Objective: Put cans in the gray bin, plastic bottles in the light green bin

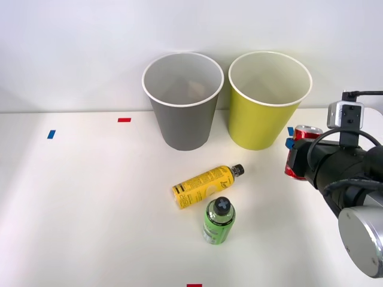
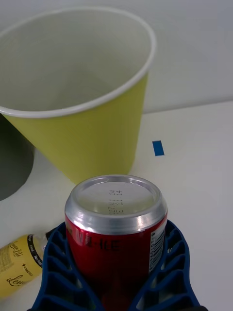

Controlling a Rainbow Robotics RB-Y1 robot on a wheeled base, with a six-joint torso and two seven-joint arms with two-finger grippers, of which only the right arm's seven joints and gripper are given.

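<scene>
Red can [image 2: 115,228]: small, silver-ended, black-lettered. It is held to the right of the light green bin [image 1: 268,101], close beside its wall, at the right edge of the counter [image 1: 90,203]; whether it is lifted clear of the counter cannot be told. It is judged light and thin-walled, stiff along its length but easily dented by a hard squeeze, with a smooth, somewhat slippery skin. The mid-body is judged the soundest place to be taken, and that is where it is taken now.

Right gripper [image 2: 116,272]: the blue ribbed fingers [image 2: 56,272] are closed around the can's lower body from both sides, parted only by the can's width, with the silver end left standing free beyond them. In the front view the gripper [image 1: 294,156] is seen with the can [image 1: 304,134] upright before the dark wrist.

Gray bin [image 1: 182,98]: standing upright, just left of the light green bin, mouth open, white-rimmed. It is the can's proper destination, and lies beyond the green one from the gripper.

Yellow bottle [image 1: 206,186]: black-capped, lying on its side in front of the bins. Judged light and slightly yielding, prone to rolling.

Green bottle [image 1: 218,220]: black-capped, just beside the yellow bottle and nearer the robot. Neither bottle is touched by the gripper.
</scene>
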